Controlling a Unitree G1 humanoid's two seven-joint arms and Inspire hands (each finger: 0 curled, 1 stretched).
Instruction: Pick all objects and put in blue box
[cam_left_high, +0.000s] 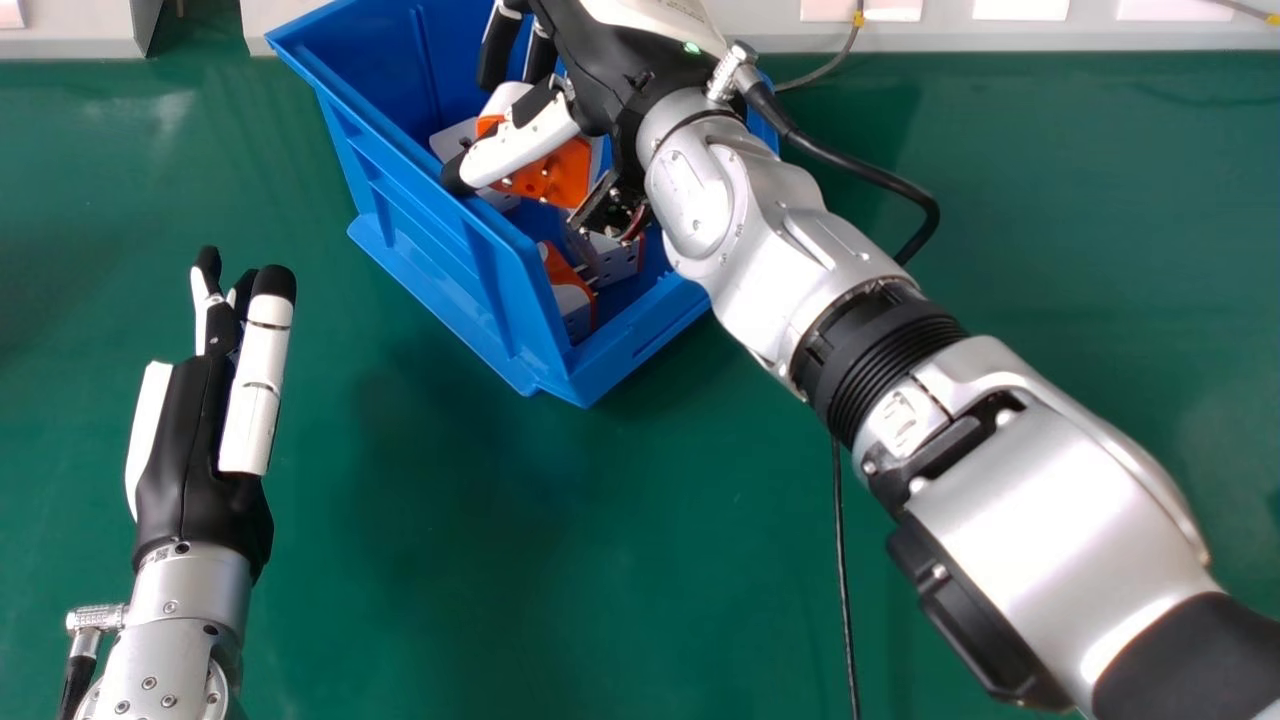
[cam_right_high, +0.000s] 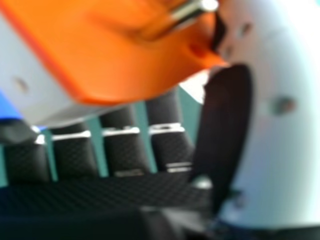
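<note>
Item 1: R hand (cam_left_high: 645, 45), palm down over blue box (cam_left_high: 465, 245), arm in from R side of head view. Fingers bent, thumb opposite; together they grip an orange & white plug unit (cam_left_high: 560, 175), w/ the thumb lying across its near side. In R hand view, same unit sits close up, orange face w/ a metal pin, just beside the thumb (cam_right_high: 272, 125); fingers (cam_right_high: 122, 150) run behind it, their ends partly hidden.

Item 2: blue box, set at an angle on green tabletop (cam_left_high: 470, 560), far side of work area. Held unit is within the box's rim; whether it touches the contents, can't tell.

Item 3: box contents, near-end corner: 1 orange & white plug piece (cam_left_high: 570, 295), pins showing; just beside it, 1 white block (cam_left_high: 610, 260), partly under the R wrist.

Item 4: L hand (cam_left_high: 195, 450), L side of head view, over tabletop, well apart from box. Fingers open, approx. straight, nothing in them.

Item 5: blk. cable (cam_left_high: 845, 580), 1 pc., on tabletop beside R forearm.
</note>
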